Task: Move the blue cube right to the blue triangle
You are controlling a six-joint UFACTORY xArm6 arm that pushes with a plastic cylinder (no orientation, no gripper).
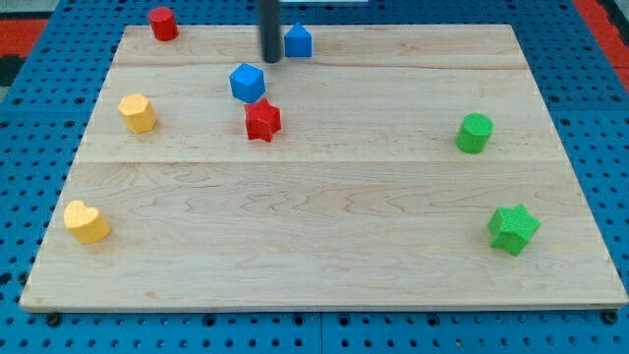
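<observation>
The blue cube [248, 83] sits on the wooden board in the upper left-middle. The blue triangle block [298, 41] stands near the board's top edge, up and to the right of the cube. My tip [270, 59] is the lower end of the dark rod that comes down from the view's top. It stands just left of the blue triangle and just above and right of the blue cube, apart from both.
A red star [262, 120] lies just below the blue cube. A red cylinder [163, 23] is at top left. A yellow hexagon [138, 112] and a yellow heart [86, 221] are at the left. A green cylinder [475, 133] and a green star [513, 228] are at the right.
</observation>
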